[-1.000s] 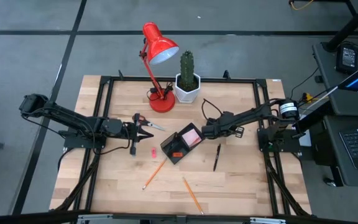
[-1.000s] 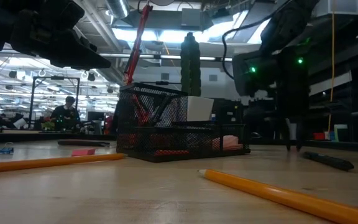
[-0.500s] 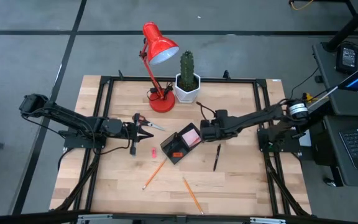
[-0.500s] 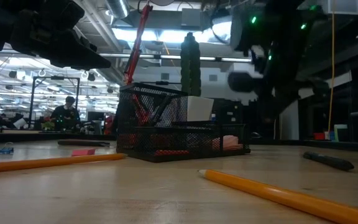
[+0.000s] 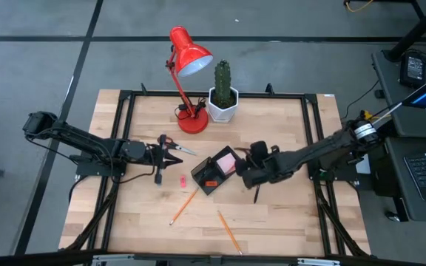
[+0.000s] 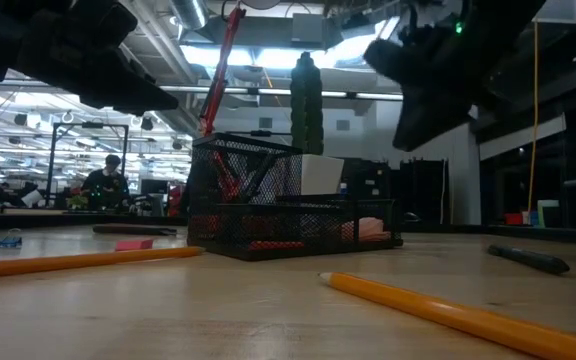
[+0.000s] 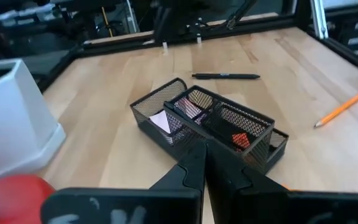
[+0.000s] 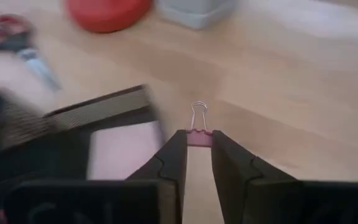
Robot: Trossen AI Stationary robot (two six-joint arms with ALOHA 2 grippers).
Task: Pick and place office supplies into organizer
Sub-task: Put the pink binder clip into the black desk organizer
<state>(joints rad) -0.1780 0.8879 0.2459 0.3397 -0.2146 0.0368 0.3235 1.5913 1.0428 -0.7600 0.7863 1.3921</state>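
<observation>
The black mesh organizer sits mid-table, with the pink sticky pad inside it. My right gripper hovers at its right side, shut on a small pink binder clip. My left gripper is shut and waits left of the organizer, beside the red-handled scissors, which lie flat. Two orange pencils and a small pink piece lie on the table. The black pen lies right of the organizer, partly under my right arm in the high view. My right gripper pinches the pink body of the binder clip between its two fingertips. The clip's wire handle sticks out ahead of the fingers. The clip is lifted clear of the table.
A red desk lamp and a cactus in a white pot stand at the far side of the table. Black frame rails run along the table's edges. Bare wood lies near the front edge around the pencils.
My right gripper has risen from the table at the organizer's right and moved toward the near edge, staying shut on the clip. Its arm has swung forward over the pen. My left arm has kept still.
</observation>
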